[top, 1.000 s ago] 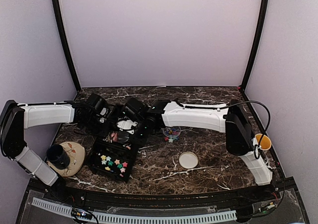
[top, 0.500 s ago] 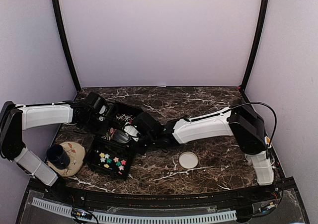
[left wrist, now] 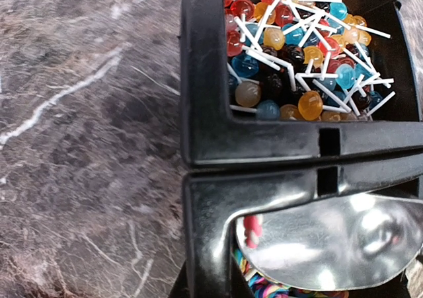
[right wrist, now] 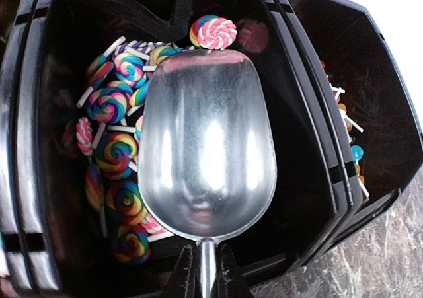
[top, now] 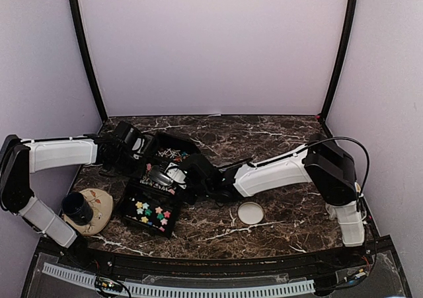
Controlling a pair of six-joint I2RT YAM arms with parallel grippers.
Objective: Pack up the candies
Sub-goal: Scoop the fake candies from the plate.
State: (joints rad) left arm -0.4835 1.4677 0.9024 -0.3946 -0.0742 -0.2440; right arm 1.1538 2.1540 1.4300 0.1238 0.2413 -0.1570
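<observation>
The right gripper is clamped narrow on the thin handle of a metal scoop. The bowl is empty and poised in the middle compartment of the black compartment tray. The swirl lollipops lie heaped under the bowl and beside it. The ball lollipops fill the far compartment, and the star candies lie in the near one.

The step in hand looks like taking a scoopful of swirl lollipops. To do it well:

- Tip the scoop's lip down until it meets the compartment floor, then push it under the heap rather than over it, because the sticks tangle and tend to ride away from a shallow pass.
- Aim for the thicker part of the pile, beside the bowl, and press the load against the compartment wall so the pieces climb into the bowl.
- Level the bowl before lifting, and lift slowly; long sticks hanging over the rim could drag neighbours out or drop into the next compartment.

The left gripper has its jaws closed on the tray's left side wall. It pinches the rim. Since it braces the tray, the push should run toward it so the tray does not slide on the marble table.
</observation>
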